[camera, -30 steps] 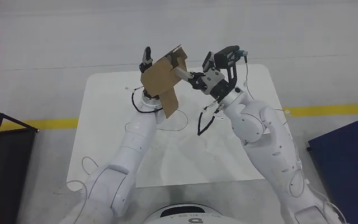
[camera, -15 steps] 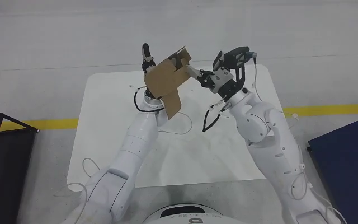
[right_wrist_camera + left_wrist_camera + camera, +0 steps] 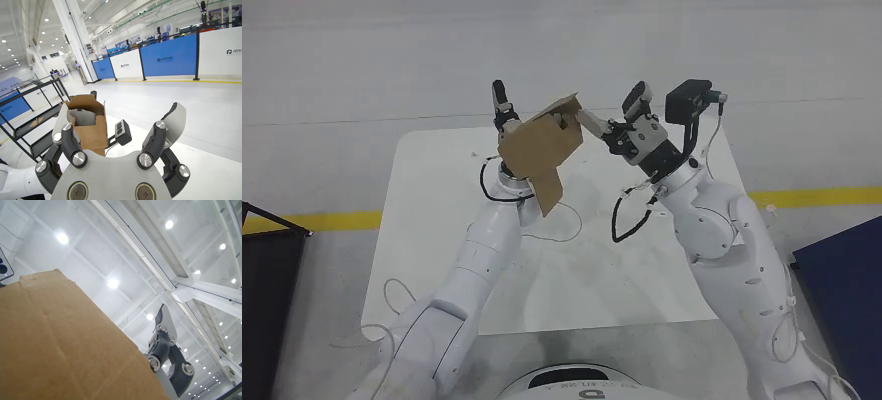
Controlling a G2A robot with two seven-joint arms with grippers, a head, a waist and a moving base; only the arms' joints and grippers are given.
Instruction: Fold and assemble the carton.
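A brown carton (image 3: pixel 540 145), partly folded with one end open, is held in the air above the far part of the white table (image 3: pixel 442 220). My left gripper (image 3: pixel 510 112) is open at it from the left; one finger (image 3: pixel 163 321) stands beside the cardboard (image 3: pixel 56 342), and the other is hidden behind it. My right gripper (image 3: pixel 614 110) is open just right of the carton. Its nearer finger (image 3: pixel 63 113) is at the carton's open end (image 3: pixel 88 121), the other finger (image 3: pixel 175 113) out in free air.
A loose flap (image 3: pixel 547 188) hangs below the carton. A yellow floor line (image 3: pixel 342 220) runs past both sides of the table. A dark blue object (image 3: pixel 842 270) lies on the floor at the right, a black frame (image 3: pixel 262 260) at the left.
My right gripper has moved a little up and to the right, still at the carton's open end. The carton has shifted slightly in the left gripper.
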